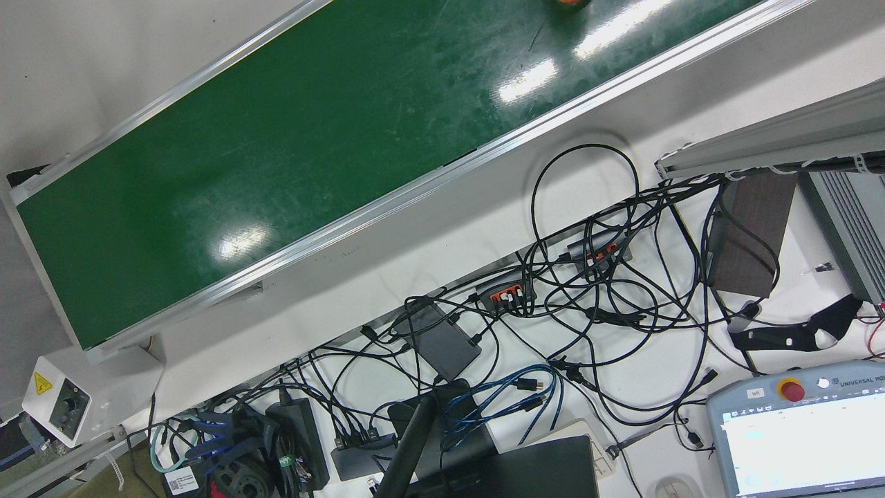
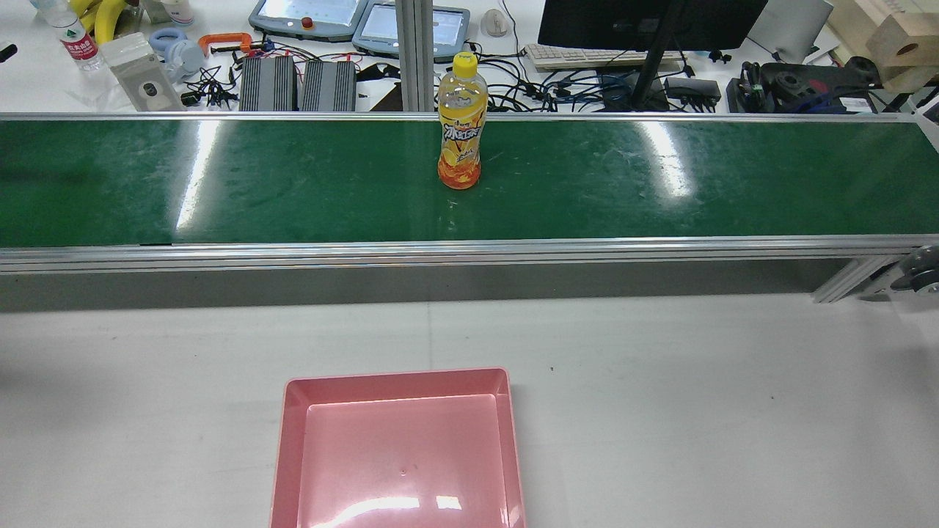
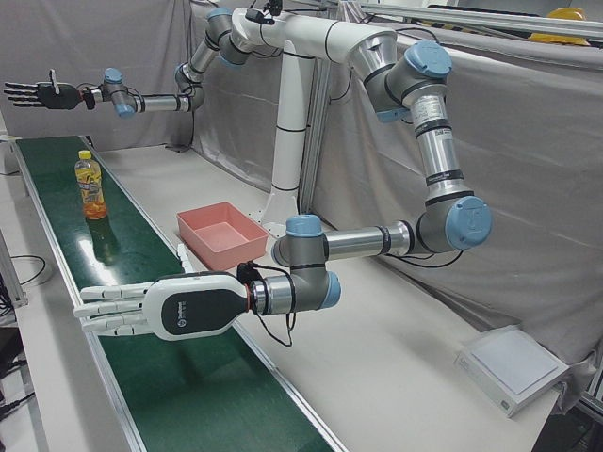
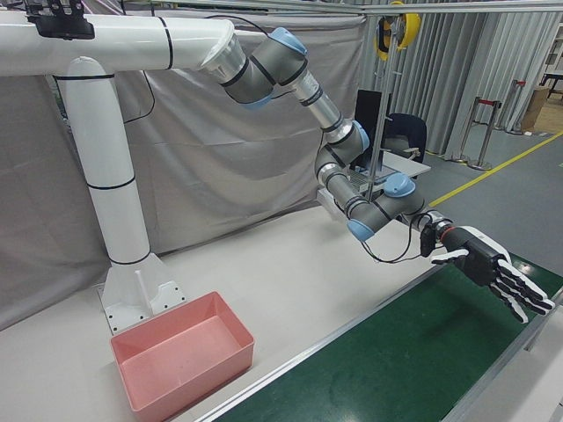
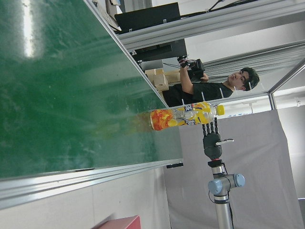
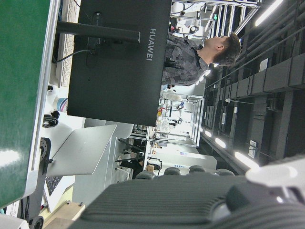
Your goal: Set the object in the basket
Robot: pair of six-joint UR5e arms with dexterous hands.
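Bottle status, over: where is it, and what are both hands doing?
Left hand open, flat over the belt; right hand open too. Bottle upright on belt, untouched. Pink basket empty; belt bare around bottle.

White arms [image 3: 311, 42] w/ blue joint caps, black-and-white hand [image 3: 155, 306].

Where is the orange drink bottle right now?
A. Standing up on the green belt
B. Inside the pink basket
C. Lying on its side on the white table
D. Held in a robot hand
A: the bottle stands upright on the green belt, away from the empty pink basket.
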